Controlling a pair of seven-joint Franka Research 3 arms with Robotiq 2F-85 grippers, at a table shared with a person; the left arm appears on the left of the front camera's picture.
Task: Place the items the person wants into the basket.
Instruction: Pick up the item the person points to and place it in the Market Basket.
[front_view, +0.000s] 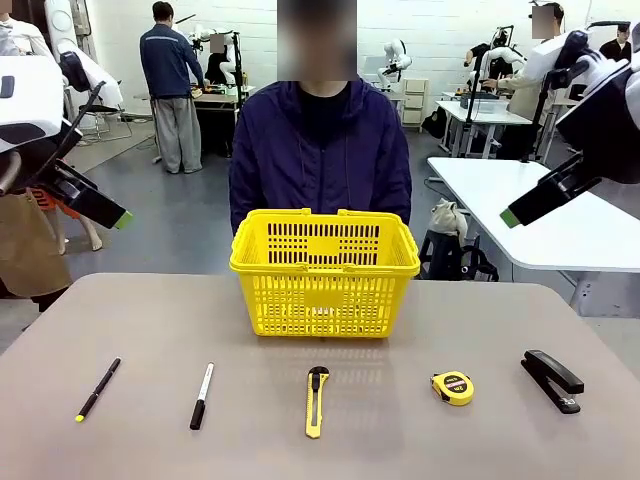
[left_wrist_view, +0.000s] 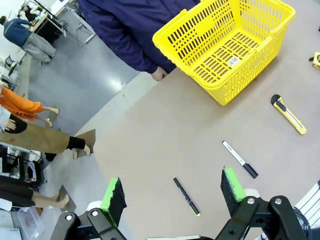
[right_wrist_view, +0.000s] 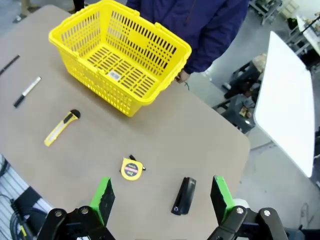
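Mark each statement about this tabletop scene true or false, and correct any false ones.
1. The yellow shopping basket holds no items. True.
2. The tape measure lies between the utility knife and the stapler. True.
3. The left end effector grips the pen. False: it is open above the table, where the pen lies.
4. The marker is in the basket. False: it lies on the table between the pen and the utility knife.
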